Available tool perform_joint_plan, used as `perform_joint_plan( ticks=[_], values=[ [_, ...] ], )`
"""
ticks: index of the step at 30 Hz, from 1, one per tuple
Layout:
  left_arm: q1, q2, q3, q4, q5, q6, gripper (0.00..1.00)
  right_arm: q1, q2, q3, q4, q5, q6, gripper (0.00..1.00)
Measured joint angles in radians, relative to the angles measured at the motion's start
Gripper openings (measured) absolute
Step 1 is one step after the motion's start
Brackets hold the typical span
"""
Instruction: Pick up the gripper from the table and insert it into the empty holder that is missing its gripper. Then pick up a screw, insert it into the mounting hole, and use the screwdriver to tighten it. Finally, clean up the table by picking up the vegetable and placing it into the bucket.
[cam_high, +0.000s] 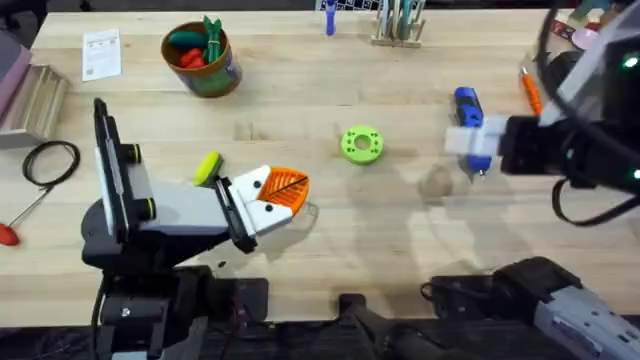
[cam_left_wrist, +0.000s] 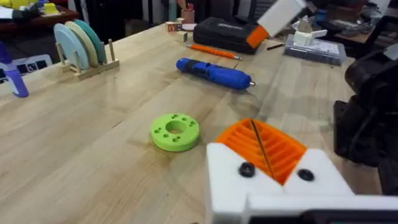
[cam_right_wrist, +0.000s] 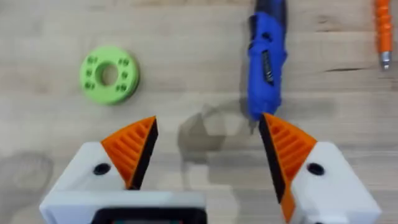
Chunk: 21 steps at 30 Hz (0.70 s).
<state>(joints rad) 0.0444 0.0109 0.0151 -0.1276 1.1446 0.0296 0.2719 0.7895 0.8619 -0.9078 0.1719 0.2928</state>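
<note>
Blue screwdriver (cam_high: 470, 128), lying flat on the wooden table (cam_high: 400, 230) at right of centre in the overhead view, its thin metal bit toward the lower edge of the frame. The right gripper (cam_right_wrist: 208, 155) hangs above the bit end, its white fingers with orange ribbed pads (cam_right_wrist: 132, 149) spread well apart and holding nothing. In the right wrist view the tool lies off the midline of the gap, nearer one pad than the other.

Judged step: fetching the screwdriver. For a sound grasp the jaws should be centred over the thick blue body rather than over the bit, lowered with one pad on each side, and closed square across it so the tool does not roll.

Left of the screwdriver lies a green round disc (cam_high: 362, 144); a slim orange tool (cam_high: 530, 92) lies to its right. At centre left the left gripper (cam_high: 282, 190) is held above the table with its orange pads pressed together and nothing visible between them. The yellow-green vegetable (cam_high: 207, 167) lies just beside it; the bucket (cam_high: 203, 62), upper left, holds red and green toy pieces.
</note>
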Motion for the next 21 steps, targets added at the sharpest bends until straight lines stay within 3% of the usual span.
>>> perform_joint_plan(
  ticks=[5,10,16,21],
  values=[
    [0.000,0.000,0.000,0.000,0.000,0.000,0.015,-0.147,0.043,0.003,0.070,-0.030,-0.050,0.991],
    [0.000,0.000,0.000,0.000,0.000,0.000,0.015,-0.254,0.232,0.109,-0.008,-0.068,-0.126,0.991],
    [0.000,0.000,0.000,0.000,0.000,0.000,0.015,-0.301,0.453,0.256,0.036,-0.083,-0.217,0.991],
    [0.000,0.000,0.000,0.000,0.000,0.000,0.015,-0.320,0.585,0.287,0.110,-0.084,-0.276,0.991]
  ],
)
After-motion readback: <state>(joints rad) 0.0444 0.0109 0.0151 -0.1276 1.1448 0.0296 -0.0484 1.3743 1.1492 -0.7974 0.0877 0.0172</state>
